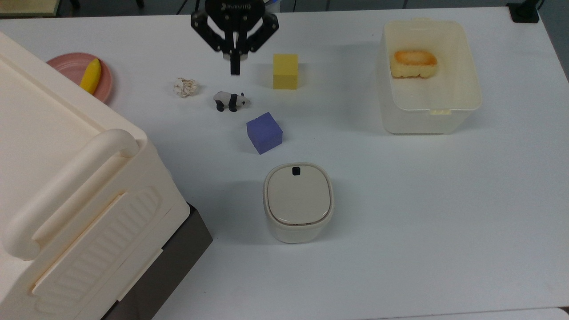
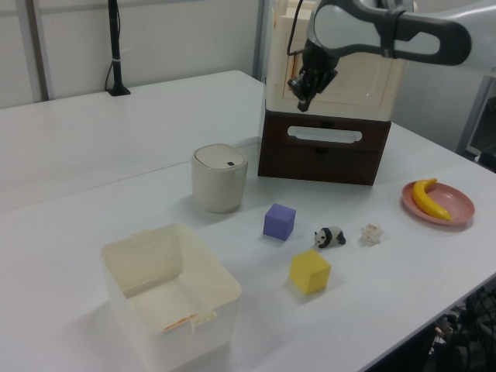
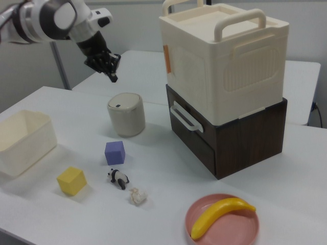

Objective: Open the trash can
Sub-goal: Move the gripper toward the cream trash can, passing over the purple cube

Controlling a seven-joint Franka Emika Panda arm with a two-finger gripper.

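The trash can [image 1: 298, 202] is a small cream bin with a flat beige lid lying closed and a black button [image 1: 295, 170] on its rim. It stands near the table's middle, also in the left view [image 2: 219, 178] and the right view [image 3: 126, 115]. My gripper [image 1: 234, 71] is shut with nothing in it, fingers pressed together into one black tip. It hangs high over the table in the left view [image 2: 299, 105] and the right view [image 3: 113, 78]. In the top view it sits well above the can, past the panda toy and the purple cube.
A large cream box [image 1: 66, 200] with a thick handle sits on a dark drawer base at the top view's left. Between gripper and can lie a panda toy and purple cube, with a paper ball [image 1: 185, 87] and yellow cube [image 1: 285, 71] off to the sides. A translucent tub [image 1: 474, 95] holds bread; a pink plate [image 1: 66, 64] holds a banana.
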